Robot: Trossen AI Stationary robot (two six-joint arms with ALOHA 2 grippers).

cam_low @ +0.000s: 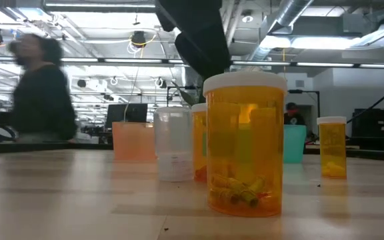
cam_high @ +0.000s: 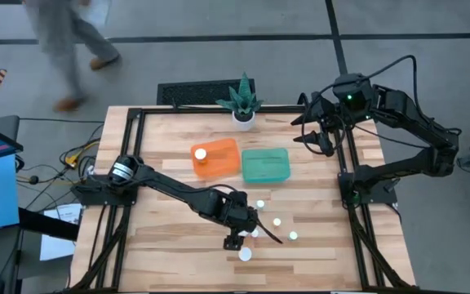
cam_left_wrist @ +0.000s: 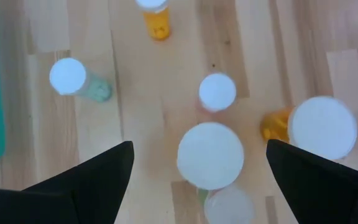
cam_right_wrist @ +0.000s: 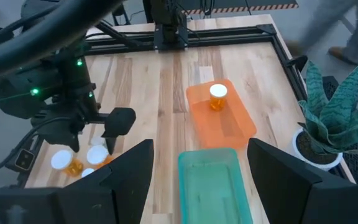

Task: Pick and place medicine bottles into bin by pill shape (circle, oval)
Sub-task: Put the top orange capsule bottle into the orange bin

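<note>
Currently the left gripper [cam_high: 247, 237] hangs over the cluster of medicine bottles [cam_high: 266, 229] at the near-centre of the table [cam_high: 161, 155], fingers [cam_left_wrist: 92, 177] spread wide and holding nothing. In the left wrist view a wide white cap [cam_left_wrist: 211, 155] sits right between the two fingers, not touched by either. Another wide-capped orange bottle [cam_left_wrist: 319, 127] is just beside the other finger, and a narrower cap [cam_left_wrist: 217, 91] lies a bit further out. A clear narrow bottle [cam_left_wrist: 73, 78] and an orange one [cam_left_wrist: 155, 15] stand apart from those.

One bottle [cam_high: 201, 153] already stands upright in the orange bin [cam_high: 219, 159]. The green bin [cam_high: 265, 165] sits just beside the orange one, touching or nearly so, with nothing visible inside it.

The right gripper [cam_high: 321, 135] waits at the far right side of the table, up off the surface, fingers [cam_right_wrist: 120, 171] apart and empty. A potted plant [cam_high: 242, 102] stands at the far edge, behind the bins. A person [cam_high: 64, 41] is on the floor beyond the table's far-left corner.
</note>
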